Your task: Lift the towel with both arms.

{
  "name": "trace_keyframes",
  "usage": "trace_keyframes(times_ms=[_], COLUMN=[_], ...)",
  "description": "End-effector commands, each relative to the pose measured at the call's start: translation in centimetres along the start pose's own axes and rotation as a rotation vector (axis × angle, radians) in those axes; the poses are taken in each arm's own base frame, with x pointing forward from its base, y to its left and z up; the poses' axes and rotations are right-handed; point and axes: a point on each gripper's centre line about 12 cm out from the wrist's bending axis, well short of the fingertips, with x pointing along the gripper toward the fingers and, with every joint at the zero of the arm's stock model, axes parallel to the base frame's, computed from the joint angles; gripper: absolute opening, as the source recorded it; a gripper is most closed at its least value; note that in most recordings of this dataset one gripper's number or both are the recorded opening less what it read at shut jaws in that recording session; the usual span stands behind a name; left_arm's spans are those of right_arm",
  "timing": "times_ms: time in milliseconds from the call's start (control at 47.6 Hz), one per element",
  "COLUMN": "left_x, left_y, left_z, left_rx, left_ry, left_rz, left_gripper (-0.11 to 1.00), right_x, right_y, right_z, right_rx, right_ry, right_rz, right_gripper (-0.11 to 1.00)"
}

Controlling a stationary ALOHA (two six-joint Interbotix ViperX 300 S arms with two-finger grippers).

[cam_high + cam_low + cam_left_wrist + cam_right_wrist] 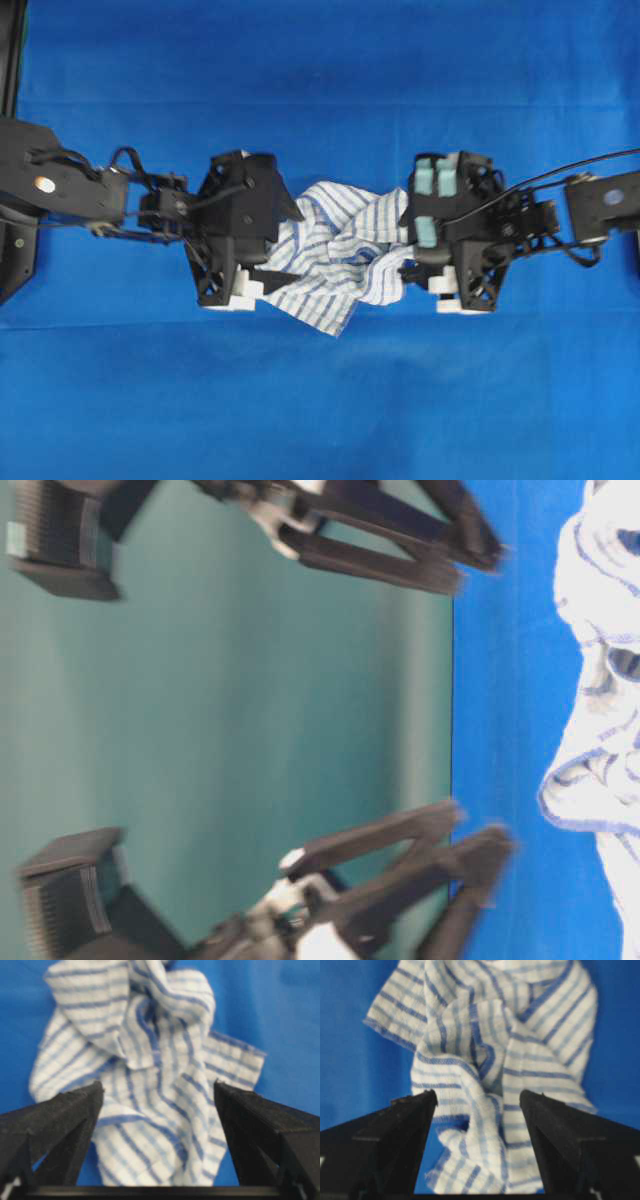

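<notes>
Crumpled striped towel (335, 250) lying on the blue tablecloth (320, 80) over the surface, left tool (157, 1095) at the towel's left edge, fingers spread, right tool (477, 1097) with teal tape at the towel's right edge, fingers spread, neither pinching the cloth

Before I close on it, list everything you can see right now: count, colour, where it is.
towel: one, white with thin blue stripes, crumpled at the middle of the table between the two grippers, lying on the cloth, not yet held.
tablecloth: one, plain blue, covering the whole table.
left gripper: one, black, at the towel's left edge in the overhead view, fingers spread with the towel between them.
right gripper: one, black with pale teal tape patches, at the towel's right edge, fingers spread over the towel.
</notes>
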Motion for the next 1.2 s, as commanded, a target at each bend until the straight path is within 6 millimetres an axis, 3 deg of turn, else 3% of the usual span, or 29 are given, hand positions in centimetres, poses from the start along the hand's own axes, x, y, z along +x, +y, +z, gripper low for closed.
trace_keyframes(times_ms=[0,378,693,756,819,1009,1051,1177], left_x=[1.0,5.6,6.0,6.0,5.9,5.6,5.5,4.4], left_y=[-0.7,-1.5,-1.3,-1.2,-0.9,-0.3,-0.1,0.7], left_z=[-0.1,-4.7,-5.7,-5.7,-5.8,-5.8,-5.5,-4.2], left_rx=[0.011,0.016,0.011,0.004,-0.001,-0.013,-0.016,-0.027], left_ry=[-0.013,0.078,0.108,0.115,0.127,0.173,0.173,0.164], left_rz=[-0.014,-0.027,-0.023,-0.02,-0.015,-0.004,-0.001,0.012], left_gripper=[0.86,0.86,0.82,0.75,0.58,0.08,0.03,0.04], right_x=[1.1,6.8,7.4,7.4,7.4,6.8,6.6,6.1], right_y=[0.4,1.4,1.4,1.2,1.1,1.0,1.0,1.0], right_z=[0.2,-2.9,-3.0,-3.0,-2.8,-2.4,-2.4,-1.9], right_rx=[-0.005,-0.027,-0.027,-0.026,-0.032,-0.041,-0.041,-0.038], right_ry=[-0.018,0.075,0.073,0.073,0.072,0.071,0.069,0.053], right_rz=[0.016,0.037,0.04,0.037,0.035,0.029,0.029,0.03], right_gripper=[0.68,0.68,0.68,0.66,0.61,0.09,0.07,0.07])
